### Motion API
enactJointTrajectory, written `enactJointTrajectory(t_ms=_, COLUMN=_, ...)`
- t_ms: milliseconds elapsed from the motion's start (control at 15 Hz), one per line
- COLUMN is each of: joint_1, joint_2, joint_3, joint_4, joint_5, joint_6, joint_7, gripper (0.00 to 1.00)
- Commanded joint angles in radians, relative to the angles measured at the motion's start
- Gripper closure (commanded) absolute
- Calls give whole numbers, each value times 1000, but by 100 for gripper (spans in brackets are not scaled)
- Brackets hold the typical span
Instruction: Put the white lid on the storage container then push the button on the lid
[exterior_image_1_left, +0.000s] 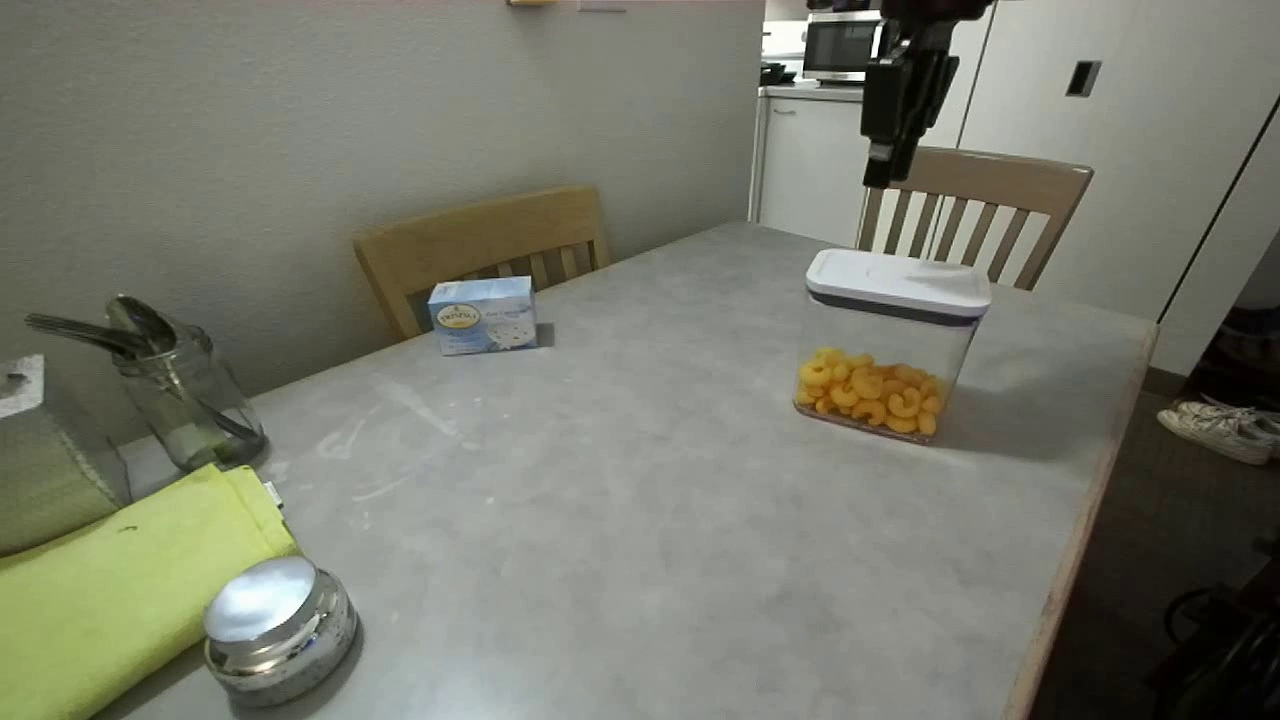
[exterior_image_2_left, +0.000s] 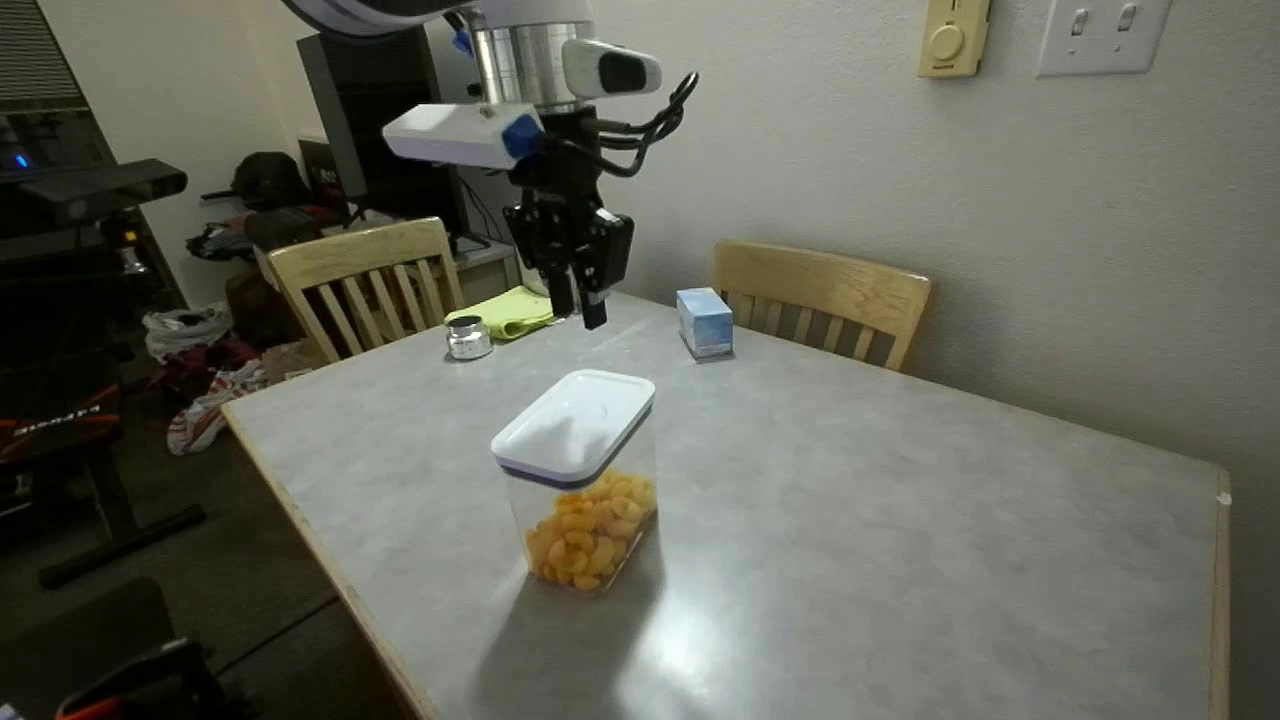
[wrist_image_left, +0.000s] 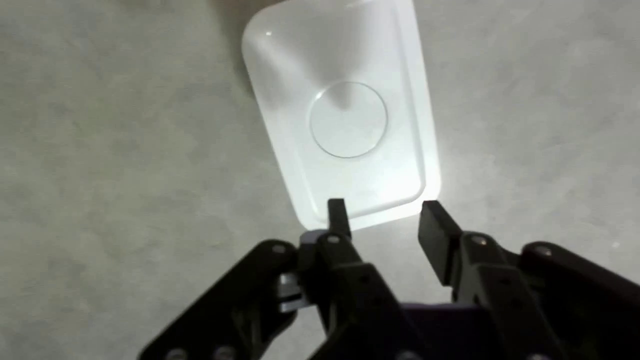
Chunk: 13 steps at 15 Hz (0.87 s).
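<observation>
The white lid (exterior_image_1_left: 895, 282) lies flat on top of the clear storage container (exterior_image_1_left: 880, 335), which stands upright with yellow-orange pasta inside. In an exterior view the lid (exterior_image_2_left: 575, 425) and container (exterior_image_2_left: 525, 505) stand near the table's edge. In the wrist view the lid (wrist_image_left: 320, 55) shows a round button (wrist_image_left: 348, 120) with a thin outline at its centre. It looks about flush with the lid. My gripper (wrist_image_left: 382, 205) is open and empty, its fingers apart. In both exterior views the gripper (exterior_image_1_left: 882, 178) (exterior_image_2_left: 580, 315) hangs above the lid, not touching it.
On the grey table (exterior_image_1_left: 650, 550) are a blue tea box (exterior_image_1_left: 485, 315), a shiny metal tin (exterior_image_1_left: 280, 630), a yellow cloth (exterior_image_1_left: 150, 560) and a glass jar (exterior_image_1_left: 195, 400) with cutlery. Wooden chairs (exterior_image_2_left: 830, 300) (exterior_image_2_left: 370, 275) stand at the table's edges. A wall runs along one side.
</observation>
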<state>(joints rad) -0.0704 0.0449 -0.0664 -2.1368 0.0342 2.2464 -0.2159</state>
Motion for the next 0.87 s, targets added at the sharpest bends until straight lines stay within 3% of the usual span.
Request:
enactJointTrajectory(t_ms=0, joint_1=4, joint_2=55, joint_3=21, joint_4=18, joint_5=134, joint_6=28, joint_7=-110, gripper=25)
enactJointTrajectory(t_ms=267, joint_1=2, joint_2=93, joint_3=45, joint_4=24, joint_5=243, joint_6=29, joint_7=-208, gripper=0)
enactJointTrajectory(t_ms=467, joint_1=-2, joint_2=119, joint_3=60, joint_4=31, joint_5=296, joint_6=32, joint_7=-260, gripper=0)
enactJointTrajectory(t_ms=533, joint_1=3, joint_2=94, joint_3=54, joint_4=16, joint_5=256, joint_6=19, joint_7=-210, gripper=0)
enactJointTrajectory(t_ms=800, joint_1=3, joint_2=97, joint_3=56, joint_4=16, joint_5=258, joint_6=19, joint_7=-210, gripper=0)
